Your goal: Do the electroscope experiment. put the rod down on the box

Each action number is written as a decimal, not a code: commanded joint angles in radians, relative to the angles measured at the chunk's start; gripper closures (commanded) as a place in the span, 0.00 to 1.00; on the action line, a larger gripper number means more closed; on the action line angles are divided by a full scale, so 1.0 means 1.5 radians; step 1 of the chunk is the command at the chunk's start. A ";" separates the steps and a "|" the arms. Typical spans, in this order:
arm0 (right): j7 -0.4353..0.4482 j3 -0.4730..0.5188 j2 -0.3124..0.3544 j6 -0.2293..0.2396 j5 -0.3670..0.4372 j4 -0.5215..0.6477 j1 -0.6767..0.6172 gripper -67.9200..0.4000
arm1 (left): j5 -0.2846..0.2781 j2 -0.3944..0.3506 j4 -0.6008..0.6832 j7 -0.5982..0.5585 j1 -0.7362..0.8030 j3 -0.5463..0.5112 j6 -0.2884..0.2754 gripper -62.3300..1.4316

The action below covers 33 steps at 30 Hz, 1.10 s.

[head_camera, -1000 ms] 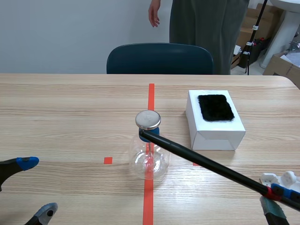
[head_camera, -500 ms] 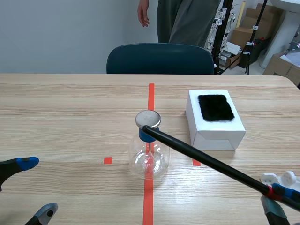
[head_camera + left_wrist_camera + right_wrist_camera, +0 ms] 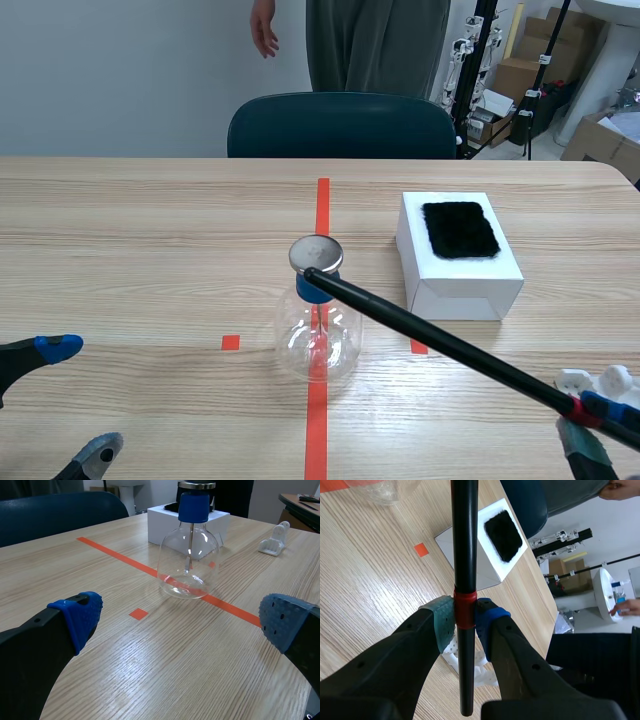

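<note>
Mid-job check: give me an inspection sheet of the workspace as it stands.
Surface: wooden table, orange-red tape marks.
Job's things: black rod, tip by the flask's metal disc; white box, black pad on top, rod not on it.
Clutter: white plastic piece beside right pincer.
Pincers: left pincer open, empty; right pincer shut on rod at its red band.
Cables: nothing seen.
Surroundings: blue chair, person standing behind, cardboard boxes.

place: likely a lab | cues: tape-marked table (image 3: pixel 150 220), equipment stands (image 3: pixel 543 75), cardboard boxes (image 3: pixel 520 80), chair (image 3: pixel 340 125)
</note>
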 commanded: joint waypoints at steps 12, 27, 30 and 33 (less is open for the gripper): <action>0.042 0.005 0.002 -0.010 0.002 0.011 0.008 0.96 | -0.007 -0.002 0.010 -0.009 -0.002 0.000 -0.002 0.00; -0.002 0.005 0.002 -0.009 -0.001 0.011 0.090 0.96 | -0.006 -0.002 0.010 -0.009 -0.002 0.000 -0.002 0.00; 0.004 0.005 0.002 -0.007 -0.002 0.011 0.116 0.96 | -0.006 -0.002 0.010 -0.009 -0.002 0.000 -0.002 0.00; -0.002 0.005 0.002 -0.007 -0.002 0.011 0.138 0.96 | -0.006 -0.002 0.010 -0.009 -0.002 0.000 -0.002 0.00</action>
